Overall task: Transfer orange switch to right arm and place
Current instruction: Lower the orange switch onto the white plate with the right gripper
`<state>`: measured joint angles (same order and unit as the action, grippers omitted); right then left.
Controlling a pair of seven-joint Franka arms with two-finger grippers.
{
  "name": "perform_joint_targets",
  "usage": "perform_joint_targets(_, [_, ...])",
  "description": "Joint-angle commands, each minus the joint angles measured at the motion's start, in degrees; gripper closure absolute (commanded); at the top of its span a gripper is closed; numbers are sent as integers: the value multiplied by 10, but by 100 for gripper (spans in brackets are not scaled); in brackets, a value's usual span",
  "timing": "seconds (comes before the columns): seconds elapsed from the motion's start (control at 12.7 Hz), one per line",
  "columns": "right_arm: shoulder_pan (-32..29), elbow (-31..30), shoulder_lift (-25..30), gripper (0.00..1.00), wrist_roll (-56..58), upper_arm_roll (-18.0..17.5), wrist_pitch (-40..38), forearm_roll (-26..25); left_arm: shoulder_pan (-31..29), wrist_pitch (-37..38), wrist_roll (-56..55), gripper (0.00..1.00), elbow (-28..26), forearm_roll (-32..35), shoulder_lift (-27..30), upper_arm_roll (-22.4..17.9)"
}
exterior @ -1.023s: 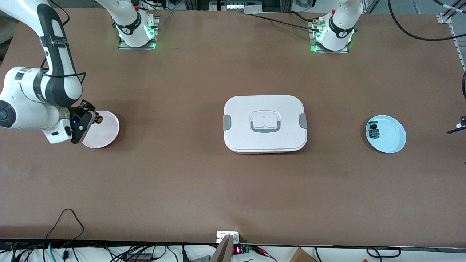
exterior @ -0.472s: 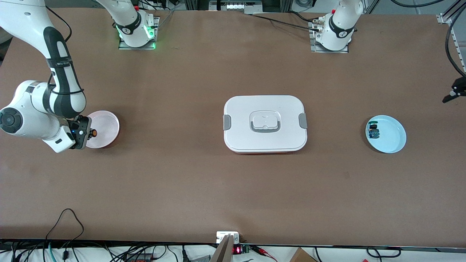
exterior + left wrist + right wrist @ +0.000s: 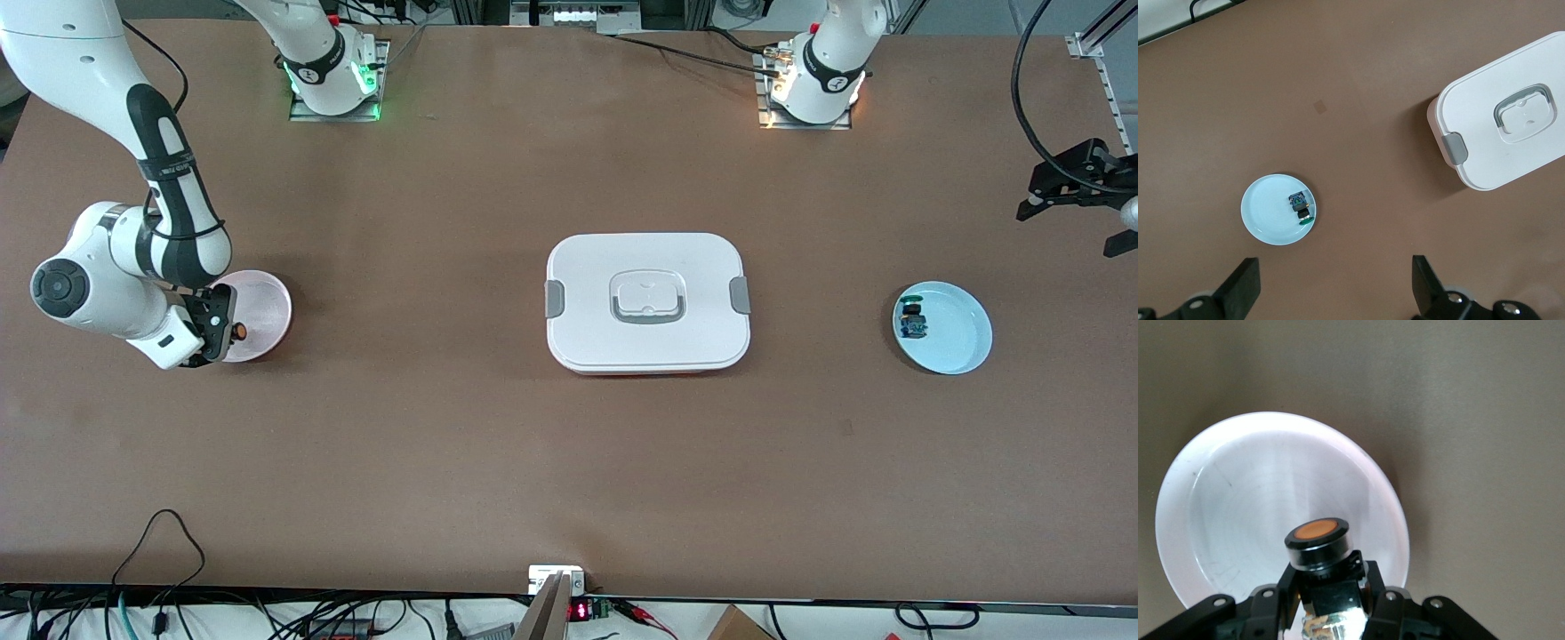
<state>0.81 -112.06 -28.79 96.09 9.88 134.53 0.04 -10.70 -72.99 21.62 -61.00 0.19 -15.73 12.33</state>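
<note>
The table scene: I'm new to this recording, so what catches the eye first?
The right gripper holds the orange switch over the pink plate at the right arm's end of the table. A white lidded box sits mid-table, and the left gripper waits open above the blue plate.

Orange switch (image 3: 239, 332) (tool-held) over pink plate (image 3: 267, 307)

A robotics lab: brown table (image 3: 498, 444) with bolted arm bases (image 3: 333, 84), cables (image 3: 160, 533) along its edge.
</note>
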Motion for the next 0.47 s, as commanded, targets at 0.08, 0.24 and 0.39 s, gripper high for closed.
perform_joint_targets(0.08, [-2,-40,29,86,16,-4,13,-8,-4,5,-8,0,-19,7,18,-1])
perform_joint_targets(0.24, [-2,-54,36,86,16,-4,13,-8,-4,5,-9,0,-19,6,18,8])
perform_joint_targets(0.39, [-1,-58,38,86,16,-4,14,-8,16,4,-32,0,-62,0,53,5])
